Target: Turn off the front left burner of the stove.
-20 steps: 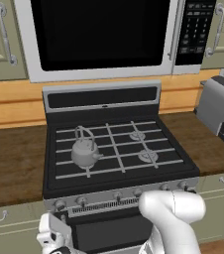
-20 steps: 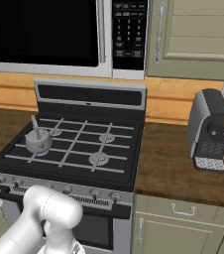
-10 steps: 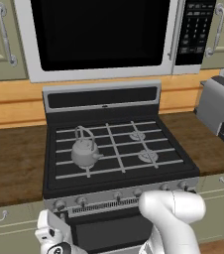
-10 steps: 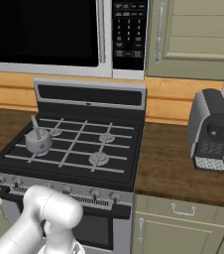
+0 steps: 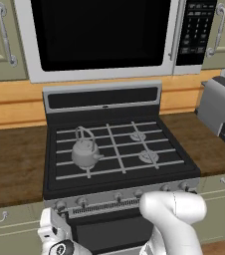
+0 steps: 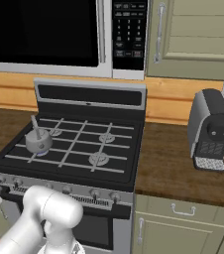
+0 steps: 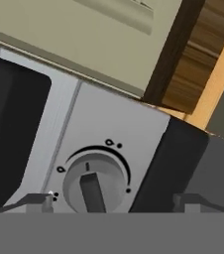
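Observation:
The stove [image 5: 104, 99] [image 6: 89, 94] is a black gas range with pale grates and a silver strip of knobs. A small grey kettle [image 5: 84, 152] [image 6: 38, 141] stands on the front left burner [image 5: 77, 172] [image 6: 32, 158], hiding its cap. My gripper [image 5: 55, 226] hangs low in front of the strip's left end, by the leftmost knob [image 5: 60, 205]. In the hand view, a round grey knob [image 7: 94, 186] with a raised bar sits close between my fingertips [image 7: 37, 201]. The gripper [image 7: 113, 201] is open, with a gap on either side of the knob.
A silver-framed microwave [image 5: 104, 35] [image 6: 44, 30] hangs above the stove. A grey coffee machine [image 5: 221, 107] [image 6: 210, 129] stands on the wooden counter [image 5: 15, 164] to the right. Beige drawer fronts [image 6: 183, 218] flank the oven door [image 5: 109, 234].
My hand has crept slightly upward toward the left end of the knob strip. The kettle and the rest of the stove stay as they were.

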Controlling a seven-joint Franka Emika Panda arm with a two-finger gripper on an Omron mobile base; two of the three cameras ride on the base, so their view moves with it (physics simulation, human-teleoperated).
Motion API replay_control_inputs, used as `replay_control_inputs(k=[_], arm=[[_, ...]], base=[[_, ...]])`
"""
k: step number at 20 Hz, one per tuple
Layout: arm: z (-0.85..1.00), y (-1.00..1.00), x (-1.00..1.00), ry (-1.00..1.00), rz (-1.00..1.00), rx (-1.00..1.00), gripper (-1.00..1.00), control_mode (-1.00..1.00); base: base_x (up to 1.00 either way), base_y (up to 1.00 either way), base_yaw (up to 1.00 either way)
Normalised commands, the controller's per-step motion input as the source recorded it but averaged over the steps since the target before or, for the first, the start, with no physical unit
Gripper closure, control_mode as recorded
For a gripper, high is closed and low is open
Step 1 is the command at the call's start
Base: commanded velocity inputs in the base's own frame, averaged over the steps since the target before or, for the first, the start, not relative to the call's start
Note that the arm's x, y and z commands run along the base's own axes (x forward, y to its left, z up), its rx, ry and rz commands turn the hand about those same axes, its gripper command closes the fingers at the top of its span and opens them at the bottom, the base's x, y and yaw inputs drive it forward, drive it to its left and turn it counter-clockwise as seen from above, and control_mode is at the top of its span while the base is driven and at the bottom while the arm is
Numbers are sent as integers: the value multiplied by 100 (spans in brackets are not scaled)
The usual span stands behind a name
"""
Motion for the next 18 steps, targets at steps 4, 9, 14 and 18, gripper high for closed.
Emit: replay_control_inputs(k=[4,9,14,18], arm=[[0,-21,10,10,6,11,-100,-100],[0,8,0,12,11,0,-100,-100],[0,27,-3,7,25,-2,-100,-100],[1,1,-2,3,22,0,-100,-100]], base=[[0,0,0],[0,0,0],[0,0,0],[0,0,0]])
